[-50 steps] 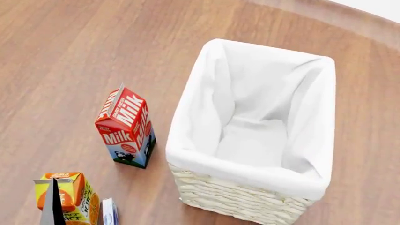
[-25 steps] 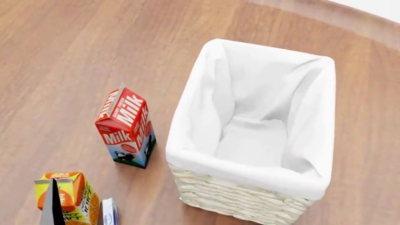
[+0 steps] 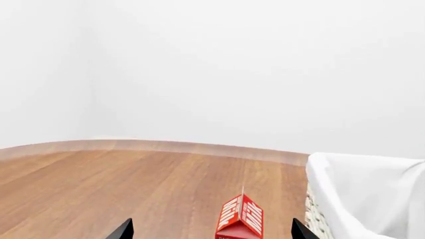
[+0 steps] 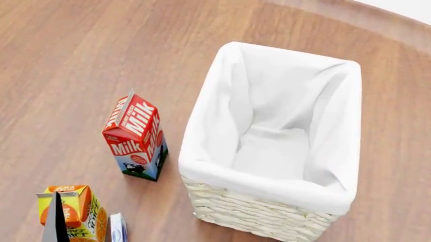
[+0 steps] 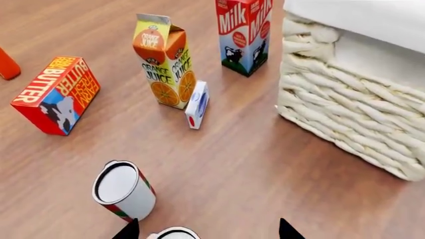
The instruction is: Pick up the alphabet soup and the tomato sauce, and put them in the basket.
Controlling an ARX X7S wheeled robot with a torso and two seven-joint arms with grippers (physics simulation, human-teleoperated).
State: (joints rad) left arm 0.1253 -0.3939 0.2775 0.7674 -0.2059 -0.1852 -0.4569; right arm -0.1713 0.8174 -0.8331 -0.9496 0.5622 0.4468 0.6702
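Observation:
The tomato sauce (image 5: 123, 190), a can with red and green stripes and a pale top, stands upright on the wood just outside my right gripper's fingertip (image 5: 127, 230). Between the wide-apart fingertips of my open right gripper (image 5: 206, 232) shows the pale rim of a second can (image 5: 174, 233); its label is hidden, so I cannot tell whether it is the alphabet soup. The basket (image 4: 259, 212), cream wicker with white lining, has nothing in it in the head view; its wall (image 5: 345, 119) is ahead of the right gripper. My left gripper (image 3: 211, 234) is open and holds nothing, aimed at the milk carton.
A milk carton (image 4: 133, 136) stands left of the basket. An orange juice carton (image 5: 166, 62), a small white-and-blue box (image 5: 196, 104), a butter box (image 5: 54, 94) and an orange-red bottle's edge (image 5: 7, 64) stand around. A dark fingertip (image 4: 56, 222) overlaps the juice carton.

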